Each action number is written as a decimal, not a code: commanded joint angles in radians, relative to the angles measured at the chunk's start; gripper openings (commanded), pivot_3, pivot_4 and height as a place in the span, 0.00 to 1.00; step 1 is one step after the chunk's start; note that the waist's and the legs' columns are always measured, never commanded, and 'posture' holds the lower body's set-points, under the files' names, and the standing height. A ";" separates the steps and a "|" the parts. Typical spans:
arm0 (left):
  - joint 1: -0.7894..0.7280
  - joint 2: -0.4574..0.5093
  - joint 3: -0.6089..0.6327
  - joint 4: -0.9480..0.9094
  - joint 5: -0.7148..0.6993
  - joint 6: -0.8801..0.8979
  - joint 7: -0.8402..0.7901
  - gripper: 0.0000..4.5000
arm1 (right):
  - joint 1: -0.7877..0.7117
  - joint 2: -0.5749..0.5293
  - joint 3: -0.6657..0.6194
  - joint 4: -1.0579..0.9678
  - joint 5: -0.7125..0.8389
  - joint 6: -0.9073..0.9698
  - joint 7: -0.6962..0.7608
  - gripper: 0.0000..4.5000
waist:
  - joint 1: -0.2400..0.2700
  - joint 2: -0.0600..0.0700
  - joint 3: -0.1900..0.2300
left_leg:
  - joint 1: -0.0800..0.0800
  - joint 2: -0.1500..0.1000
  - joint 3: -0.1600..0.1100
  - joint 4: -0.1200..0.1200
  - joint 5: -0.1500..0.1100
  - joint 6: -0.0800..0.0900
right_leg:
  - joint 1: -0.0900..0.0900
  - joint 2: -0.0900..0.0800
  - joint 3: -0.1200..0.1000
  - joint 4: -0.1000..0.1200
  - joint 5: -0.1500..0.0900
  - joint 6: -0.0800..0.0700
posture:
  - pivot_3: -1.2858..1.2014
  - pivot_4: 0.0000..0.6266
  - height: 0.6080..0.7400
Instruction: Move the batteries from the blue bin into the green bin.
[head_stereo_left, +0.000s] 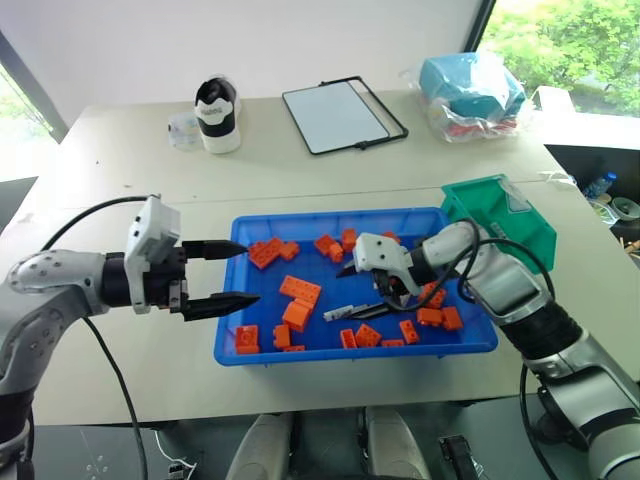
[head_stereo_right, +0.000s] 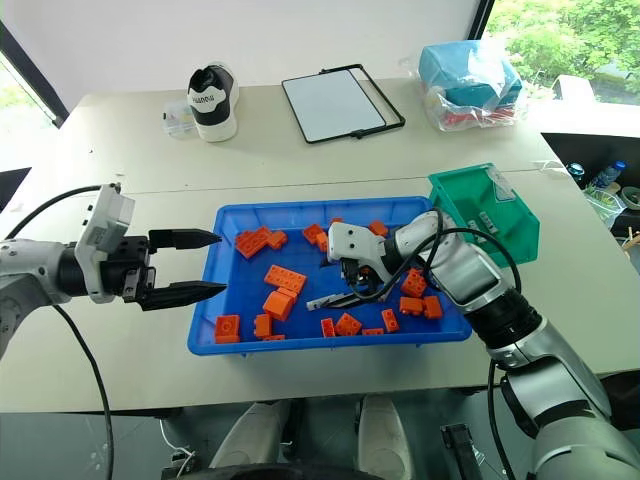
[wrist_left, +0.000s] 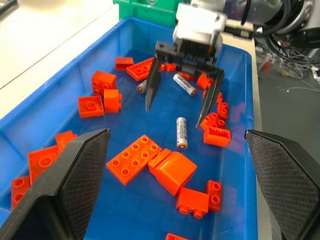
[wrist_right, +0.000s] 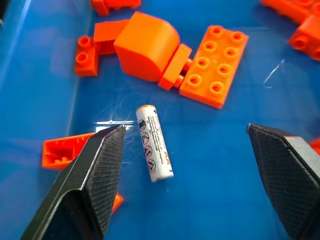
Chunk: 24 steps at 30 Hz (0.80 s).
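At frame centre, the right end effector (wrist_left: 180, 102) hangs with fingers apart above a battery (wrist_right: 154, 143) in the blue bin (head_stereo_left: 232, 300); the left end effector (head_stereo_left: 232, 273), also spread, sits at left.

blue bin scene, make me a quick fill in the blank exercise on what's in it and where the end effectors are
1. The right end effector hovers with its fingers ____ over a battery lying on the floor of the blue bin.
2. The toy bricks scattered in the blue bin are ____ in colour.
3. The green bin stands by the blue bin's far ____ corner.
4. The left end effector is open beside the blue bin's ____ wall.

Missing words: open; orange; right; left
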 joint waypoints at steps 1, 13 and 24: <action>0.003 0.016 0.046 -0.030 -0.024 0.006 0.011 1.00 | 0.013 0.014 0.013 -0.008 -0.027 -0.042 0.004 0.88 | 0.000 0.000 0.000 | 0.000 0.000 0.000 0.000 0.000 0.000 | 0.000 0.000 0.000 0.000 0.000 0.000 | 0.52 0.24 0.93; -0.059 0.008 0.002 0.016 -0.007 -0.006 0.003 1.00 | 0.047 0.029 -0.112 -0.130 0.012 0.077 -0.092 0.02 | 0.001 0.000 0.000 | 0.000 0.000 0.000 0.000 0.000 0.000 | 0.000 0.000 0.000 0.000 0.000 0.000 | 0.52 0.24 0.93; -0.113 -0.023 -0.060 0.073 0.034 -0.047 -0.025 1.00 | 0.113 -0.260 -0.611 -0.235 0.008 0.493 -0.429 0.02 | 0.024 -0.001 0.000 | 0.000 -0.001 0.000 0.000 0.000 0.000 | 0.000 -0.001 0.000 -0.001 0.000 0.000 | 0.52 0.24 0.93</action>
